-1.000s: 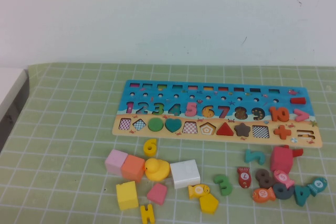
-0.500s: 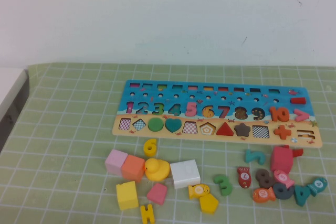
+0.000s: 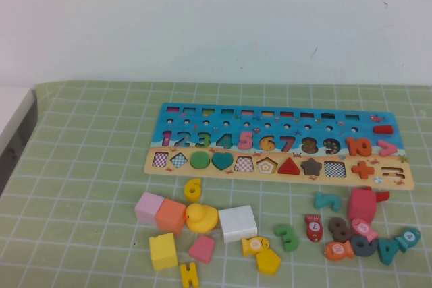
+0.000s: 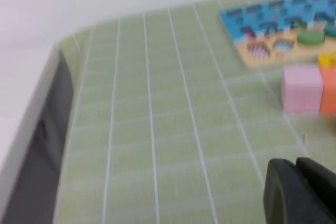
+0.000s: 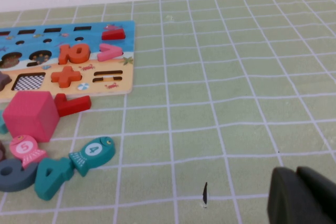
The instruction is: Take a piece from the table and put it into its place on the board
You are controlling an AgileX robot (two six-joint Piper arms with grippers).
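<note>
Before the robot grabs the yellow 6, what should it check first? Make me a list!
1. Yellow 6 lies flat on the table, free on top: ok.
2. Duck sits close beside it: not ok, crowding risk.
3. The 6 slot on the board looks unfilled: cannot tell for sure.
4. Left pincer low over bare mat, far from the 6: ok; open or shut: cannot tell.
5. Right pincer parked beyond the board's right end: ok.

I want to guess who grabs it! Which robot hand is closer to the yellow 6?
Left. The left gripper sits well short of the pink block beside the yellow 6; the right gripper is beyond the board's far end.
</note>
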